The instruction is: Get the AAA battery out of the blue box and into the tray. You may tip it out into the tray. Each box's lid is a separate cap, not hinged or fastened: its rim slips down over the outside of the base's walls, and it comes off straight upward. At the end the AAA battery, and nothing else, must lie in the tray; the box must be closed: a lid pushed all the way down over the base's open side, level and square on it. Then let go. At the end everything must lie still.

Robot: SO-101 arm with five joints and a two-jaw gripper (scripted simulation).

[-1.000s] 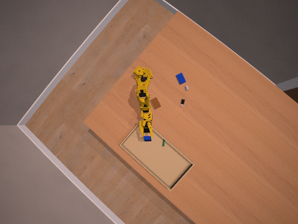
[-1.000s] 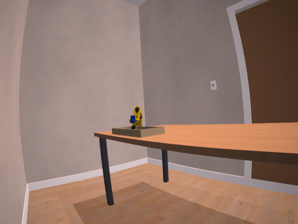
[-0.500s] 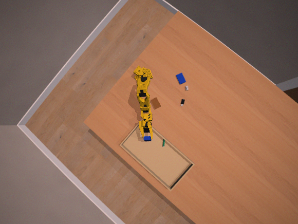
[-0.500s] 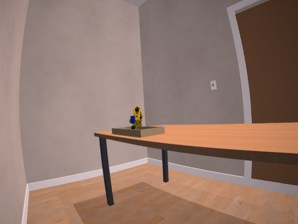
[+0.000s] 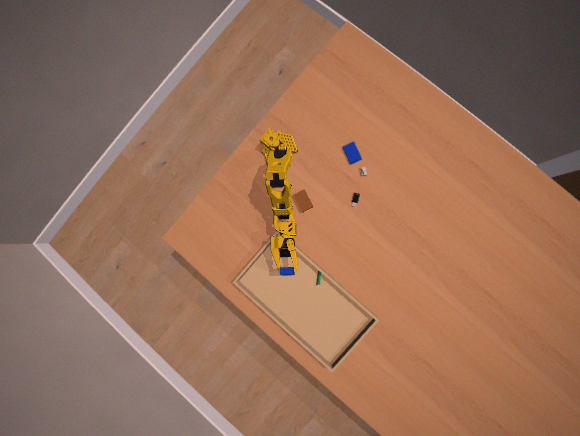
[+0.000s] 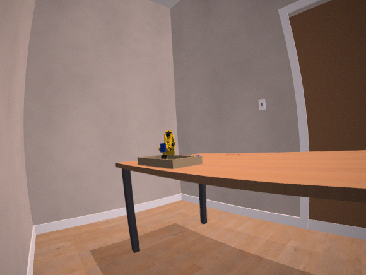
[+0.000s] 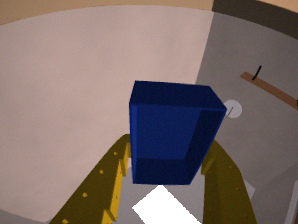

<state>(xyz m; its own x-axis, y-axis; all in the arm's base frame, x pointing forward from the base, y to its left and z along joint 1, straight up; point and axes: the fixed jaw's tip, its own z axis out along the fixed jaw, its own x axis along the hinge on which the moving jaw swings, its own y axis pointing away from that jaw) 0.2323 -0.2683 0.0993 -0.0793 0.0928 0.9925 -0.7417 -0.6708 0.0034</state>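
Observation:
My gripper (image 5: 286, 265) is shut on the blue box base (image 5: 287, 271) and holds it tipped above the near-arm end of the tan tray (image 5: 305, 305). In the wrist view the base (image 7: 174, 132) sits between my yellow fingers, its open side faces the camera, and it looks empty. The green AAA battery (image 5: 318, 278) lies right at the tray's long wall on the table side; I cannot tell whether it is inside the wall or on it. The blue lid (image 5: 352, 152) lies flat on the table, far from the tray. In the side view the base (image 6: 163, 147) hangs above the tray (image 6: 170, 161).
A brown box (image 5: 303, 201) lies beside the arm's middle. A small white item (image 5: 363, 171) and a small black-and-white item (image 5: 355, 199) lie on the table between the lid and the tray. The tray is close to the table's edge.

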